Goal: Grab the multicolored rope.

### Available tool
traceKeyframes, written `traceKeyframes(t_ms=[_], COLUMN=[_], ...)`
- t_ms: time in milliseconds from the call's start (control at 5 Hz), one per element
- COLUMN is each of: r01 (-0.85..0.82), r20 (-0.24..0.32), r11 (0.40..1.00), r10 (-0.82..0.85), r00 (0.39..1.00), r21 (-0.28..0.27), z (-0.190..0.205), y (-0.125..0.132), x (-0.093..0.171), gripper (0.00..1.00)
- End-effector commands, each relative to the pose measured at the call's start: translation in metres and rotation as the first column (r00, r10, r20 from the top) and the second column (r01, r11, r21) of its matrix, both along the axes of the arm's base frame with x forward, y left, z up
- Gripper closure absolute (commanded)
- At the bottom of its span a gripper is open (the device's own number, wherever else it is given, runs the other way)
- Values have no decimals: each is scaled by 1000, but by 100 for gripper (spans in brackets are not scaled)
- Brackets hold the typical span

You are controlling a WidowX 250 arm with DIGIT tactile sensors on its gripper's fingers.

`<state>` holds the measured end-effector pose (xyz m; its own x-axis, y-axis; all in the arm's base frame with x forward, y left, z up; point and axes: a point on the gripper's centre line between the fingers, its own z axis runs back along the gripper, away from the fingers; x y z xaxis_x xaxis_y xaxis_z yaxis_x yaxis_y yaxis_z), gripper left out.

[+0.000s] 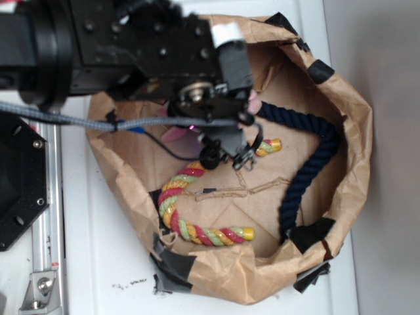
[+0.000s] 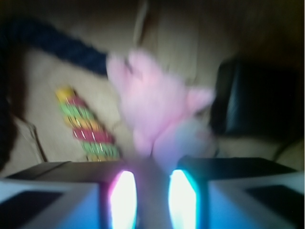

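A crumpled brown paper bag (image 1: 357, 131), its rim rolled down and patched with black tape, sits on the white desk (image 1: 105, 262) and walls in everything else. On the bag's floor lies the multicolored rope (image 1: 172, 200): thick, tightly twisted strands of pink-red, yellow-orange and light green, bent into a C with glossy yellow caps at both ends. A longer dark navy rope (image 1: 308, 167) of the same twisted build curves along the bag's far side. A soft pink plush toy (image 2: 157, 107) lies beside the two ropes. The black robot gripper (image 1: 226, 141) hangs over the upper arm of the C, whose middle stretch it hides. In the wrist view the fingers (image 2: 125, 198) glow pale and blurred, a narrow gap between them, gripping nothing; the multicolored rope lies ahead and left of them, apart.
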<state>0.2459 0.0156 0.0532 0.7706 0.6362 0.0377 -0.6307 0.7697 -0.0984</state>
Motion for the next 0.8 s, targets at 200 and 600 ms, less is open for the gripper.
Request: traceKeyframes(t_ms=[200,600], r01=[102,125], r20=[34,41], r11=[991,982], r10=[-99,-121], r00=[994,992], r21=[-84,-141], z=[-34,-41], y=[-19,-21], x=[18,20], gripper=[0,0])
